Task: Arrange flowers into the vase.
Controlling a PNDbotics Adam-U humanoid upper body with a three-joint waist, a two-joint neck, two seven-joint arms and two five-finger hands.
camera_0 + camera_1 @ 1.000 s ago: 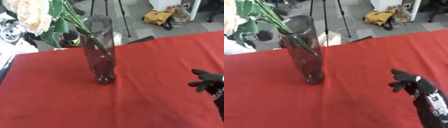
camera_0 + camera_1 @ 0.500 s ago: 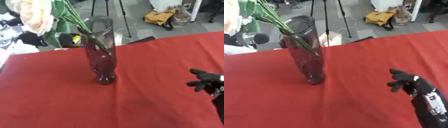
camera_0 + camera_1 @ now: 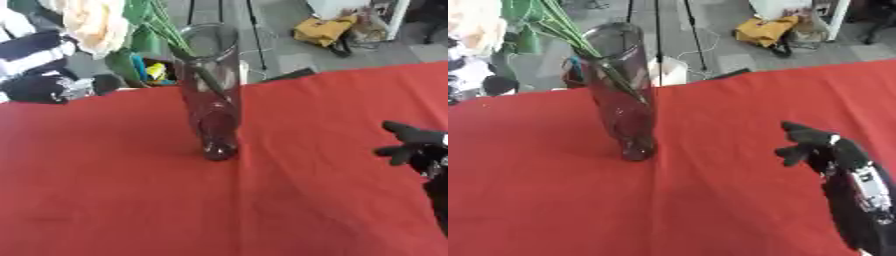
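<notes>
A tall clear glass vase stands on the red table, left of centre. A cream rose leans out to the upper left, and its green stems run down into the vase's mouth. My right hand hovers over the table at the right, well apart from the vase. It is open, fingers spread, and holds nothing. A dark shape with pale bands, probably my left arm and hand, shows at the left edge behind the table's far side, not touching the flower.
Beyond the table's far edge lies grey floor with tripod legs, a yellow bag and a white box. Red cloth covers the whole table in front of and beside the vase.
The view has shifted a little. The dark shape at the left has come further into view, nearer the rose. The vase, the flower and my right hand keep their places.
</notes>
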